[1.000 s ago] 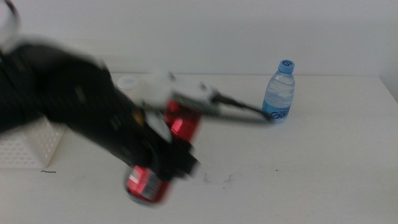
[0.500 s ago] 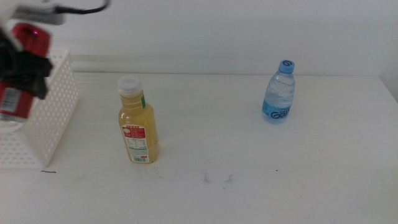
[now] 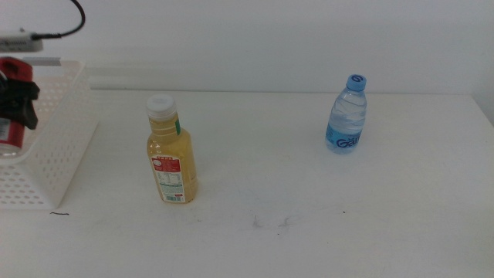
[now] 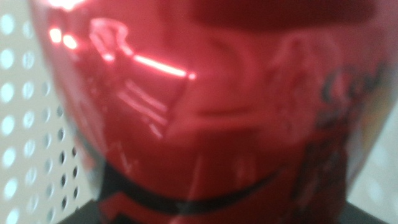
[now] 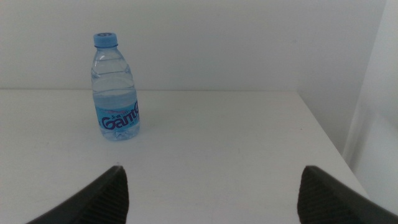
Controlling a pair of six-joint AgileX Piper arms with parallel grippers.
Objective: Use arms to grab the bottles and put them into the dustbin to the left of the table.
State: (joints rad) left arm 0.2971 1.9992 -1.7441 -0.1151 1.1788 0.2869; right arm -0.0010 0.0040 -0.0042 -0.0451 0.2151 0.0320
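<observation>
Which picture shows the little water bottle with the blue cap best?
The right wrist view: the water bottle stands close, cap and label sharp. The middle view shows it whole but smaller, far back on the table. The left wrist view misses it.

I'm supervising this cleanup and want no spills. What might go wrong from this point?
The left claw grips the red can over the white basket, at the middle view's left edge; a release off-centre might hit the rim. The juice bottle stands upright near the basket, so an arm swinging back might topple it. The right claw waits open facing the water bottle, which looks light and may tip when approached.
</observation>
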